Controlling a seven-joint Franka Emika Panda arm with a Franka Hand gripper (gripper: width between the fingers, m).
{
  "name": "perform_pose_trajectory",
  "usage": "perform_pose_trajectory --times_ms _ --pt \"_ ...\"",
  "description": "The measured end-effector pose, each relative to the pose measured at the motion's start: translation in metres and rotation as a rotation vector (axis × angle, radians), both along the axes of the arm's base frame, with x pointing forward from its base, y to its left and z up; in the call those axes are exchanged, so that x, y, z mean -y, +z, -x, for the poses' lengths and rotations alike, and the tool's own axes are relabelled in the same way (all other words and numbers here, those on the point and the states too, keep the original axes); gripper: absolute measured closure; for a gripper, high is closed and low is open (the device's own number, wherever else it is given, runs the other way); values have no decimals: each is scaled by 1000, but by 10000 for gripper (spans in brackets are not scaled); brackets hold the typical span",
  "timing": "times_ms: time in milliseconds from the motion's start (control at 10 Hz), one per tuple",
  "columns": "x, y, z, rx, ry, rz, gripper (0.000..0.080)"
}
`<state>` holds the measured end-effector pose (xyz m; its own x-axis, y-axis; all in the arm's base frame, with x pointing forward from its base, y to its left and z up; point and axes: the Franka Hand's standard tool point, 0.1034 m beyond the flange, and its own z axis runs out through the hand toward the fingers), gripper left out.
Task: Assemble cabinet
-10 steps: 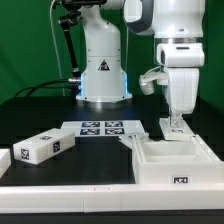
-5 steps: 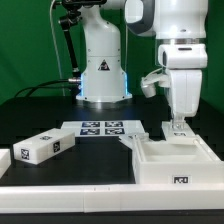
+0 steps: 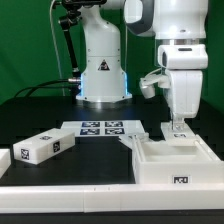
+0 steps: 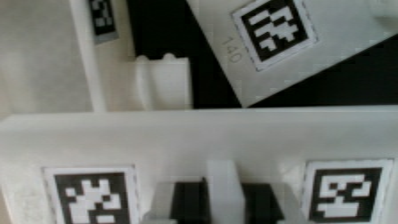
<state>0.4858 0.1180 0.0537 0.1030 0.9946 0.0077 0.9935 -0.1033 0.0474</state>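
Cabinet (image 3: 160,170) looks barely begun, we judge; our gripper (image 3: 176,127) clenches a separate tagged part behind it; the loose block (image 3: 40,147) lies unfitted.

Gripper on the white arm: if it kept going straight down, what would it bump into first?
The black table: the gripper points down behind the boxy white plastic cabinet's rear wall and looks shut on a separate white tagged part, though depth is unclear.

White cabinet (image 3: 172,158) bearing black-and-white square tags (image 3: 180,180); black table (image 3: 95,160)
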Motion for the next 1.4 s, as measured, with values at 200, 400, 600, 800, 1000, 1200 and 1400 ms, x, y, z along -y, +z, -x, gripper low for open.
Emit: perform_pose_trajectory --times_ms 200,400,600,800,1000,1200,1400 --pt "2 0 -3 0 18 2 729" --pt "2 2 -18 -3 12 7 729" --pt "3 2 -29 -8 11 12 729" --pt "5 2 -45 3 4 9 729" --pt "7 3 -64 15 0 6 728" --pt "9 4 -80 22 5 6 728" --pt "11 3 -94 26 5 6 725"
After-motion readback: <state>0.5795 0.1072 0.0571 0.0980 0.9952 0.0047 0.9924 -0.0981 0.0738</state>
